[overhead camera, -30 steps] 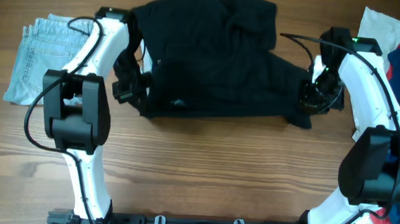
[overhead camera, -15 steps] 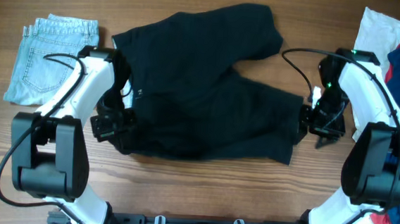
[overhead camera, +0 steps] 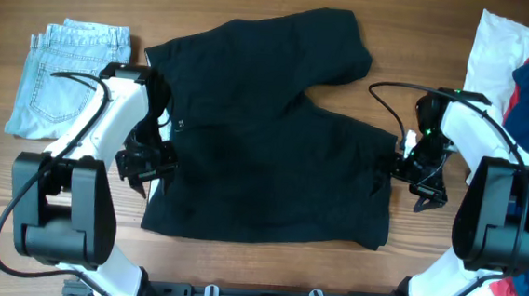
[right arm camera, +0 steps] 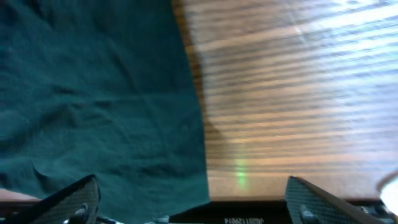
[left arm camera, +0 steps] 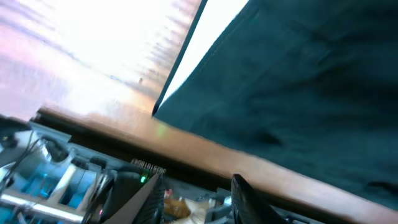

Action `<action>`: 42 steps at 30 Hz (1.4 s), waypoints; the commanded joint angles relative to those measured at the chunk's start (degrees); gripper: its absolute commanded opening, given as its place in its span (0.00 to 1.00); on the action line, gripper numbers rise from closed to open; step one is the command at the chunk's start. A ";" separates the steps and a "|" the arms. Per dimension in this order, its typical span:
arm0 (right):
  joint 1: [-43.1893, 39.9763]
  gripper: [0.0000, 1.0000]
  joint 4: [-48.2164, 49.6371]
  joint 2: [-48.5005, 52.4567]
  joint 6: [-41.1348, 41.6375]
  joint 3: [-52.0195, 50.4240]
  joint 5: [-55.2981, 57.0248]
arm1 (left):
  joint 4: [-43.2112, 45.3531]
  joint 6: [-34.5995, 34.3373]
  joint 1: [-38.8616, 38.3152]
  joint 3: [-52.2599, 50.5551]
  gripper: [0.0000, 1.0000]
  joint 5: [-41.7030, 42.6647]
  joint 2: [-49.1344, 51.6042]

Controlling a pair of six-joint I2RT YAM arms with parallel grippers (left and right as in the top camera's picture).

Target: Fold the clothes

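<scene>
The black garment [overhead camera: 264,157] lies opened out nearly flat in the middle of the tabletop [overhead camera: 265,269], most likely so that a fold can start from a smooth shape. The left pincer [overhead camera: 142,165] sits low at its left edge and the right pincer [overhead camera: 419,176] at its right edge. Both are spread and hold nothing, seemingly placed to take those edges. Folded denim [overhead camera: 64,78] lies close by on the left.
</scene>
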 commanded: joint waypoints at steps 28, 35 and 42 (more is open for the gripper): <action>1.25 0.73 43.43 1.84 -1.49 14.47 -15.89 | 58.25 0.83 0.09 -0.31 0.37 16.37 0.90; 1.38 0.86 50.29 9.81 -3.37 14.47 -19.21 | 63.01 0.07 -1.49 -0.31 0.43 16.17 7.91; 1.40 0.84 51.41 15.08 -9.22 14.47 -20.98 | 62.34 0.04 -2.80 -0.31 0.42 13.73 13.20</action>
